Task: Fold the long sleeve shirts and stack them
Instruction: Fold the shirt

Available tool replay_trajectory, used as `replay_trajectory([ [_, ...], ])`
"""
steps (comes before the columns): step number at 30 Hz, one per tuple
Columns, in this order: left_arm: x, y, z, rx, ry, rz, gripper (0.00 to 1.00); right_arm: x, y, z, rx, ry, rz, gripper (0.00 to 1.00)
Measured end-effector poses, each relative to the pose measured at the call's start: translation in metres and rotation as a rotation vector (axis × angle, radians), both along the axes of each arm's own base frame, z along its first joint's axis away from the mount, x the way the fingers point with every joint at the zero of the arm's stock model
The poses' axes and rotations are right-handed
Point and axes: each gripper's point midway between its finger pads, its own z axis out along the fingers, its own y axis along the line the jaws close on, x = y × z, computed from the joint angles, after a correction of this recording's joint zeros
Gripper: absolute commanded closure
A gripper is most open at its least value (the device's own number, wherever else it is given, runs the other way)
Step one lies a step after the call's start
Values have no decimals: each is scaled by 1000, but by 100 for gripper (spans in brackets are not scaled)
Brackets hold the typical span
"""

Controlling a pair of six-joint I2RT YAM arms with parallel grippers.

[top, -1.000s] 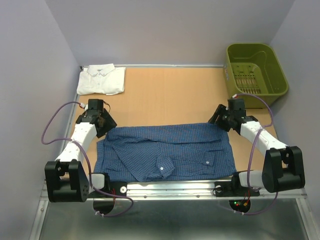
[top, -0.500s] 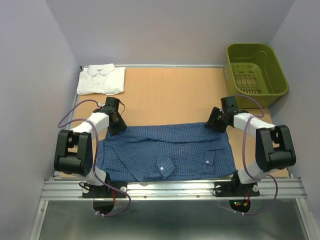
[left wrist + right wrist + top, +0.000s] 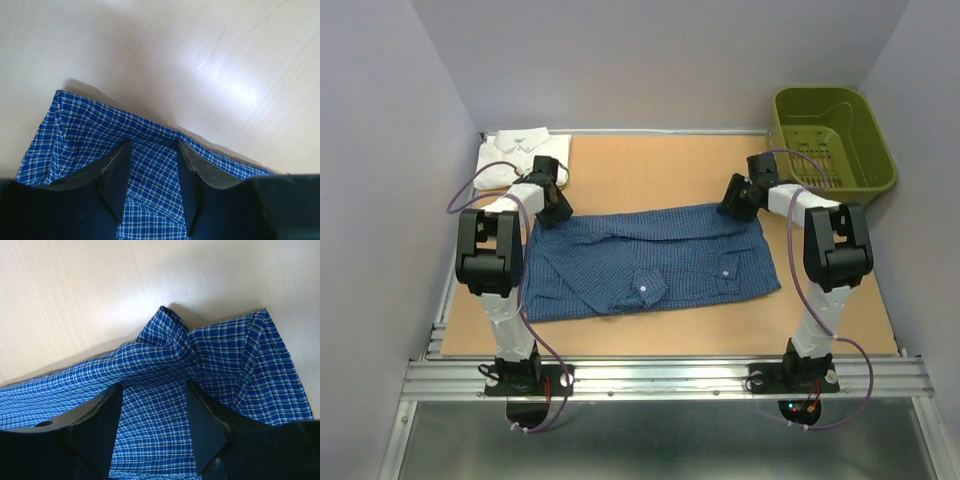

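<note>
The dark blue checked shirt [image 3: 650,265] lies spread flat across the middle of the table, with sleeves folded over its front. My left gripper [image 3: 555,210] sits at the shirt's far left corner and my right gripper [image 3: 732,205] at its far right corner. In the left wrist view the gripper [image 3: 153,145] has its jaws apart over the checked cloth [image 3: 75,135] at its edge. In the right wrist view the gripper [image 3: 154,385] also has its jaws apart over puckered cloth [image 3: 240,355]. The folded white shirt [image 3: 515,155] lies at the far left corner.
An olive-green plastic basket [image 3: 830,135] stands at the far right corner. Bare wooden tabletop [image 3: 650,170] shows between the white shirt and the basket. The table's metal front rail [image 3: 660,375] runs along the near edge.
Both arms have stretched away from the near edge, and the blue shirt has slid with them from the front edge to the table's middle.
</note>
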Motion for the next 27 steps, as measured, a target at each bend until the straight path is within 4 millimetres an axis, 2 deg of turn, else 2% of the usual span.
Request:
replay_trajectory([
  [3,24,-1,6,4,-35,-14,41,17,1,2,-18,-26,34,38],
  [6,30,-1,18,10,-67,-29,34,16,6,5,-48,-38,108,35],
  [8,30,0,33,16,-99,-38,23,12,12,9,-78,-47,171,34],
  [10,22,4,62,31,-167,-41,12,2,32,29,-110,-96,287,32],
  [12,9,9,89,48,-232,-44,7,-12,62,56,-140,-175,421,30],
  [14,-10,15,127,72,-325,-43,1,-37,103,85,-154,-264,574,29],
  [16,-28,23,156,102,-410,-34,1,-73,153,115,-147,-364,762,28],
  [18,-43,29,178,121,-484,-25,1,-115,199,135,-103,-434,943,28],
  [19,-54,33,183,134,-506,-18,1,-127,211,139,-88,-450,995,28],
  [20,-64,36,187,145,-528,-12,1,-140,223,139,-74,-459,1052,28],
  [22,-83,41,184,163,-544,-3,1,-154,235,131,-61,-441,1120,28],
  [27,-115,48,172,188,-565,-5,1,-170,241,79,-78,-291,1200,28],
])
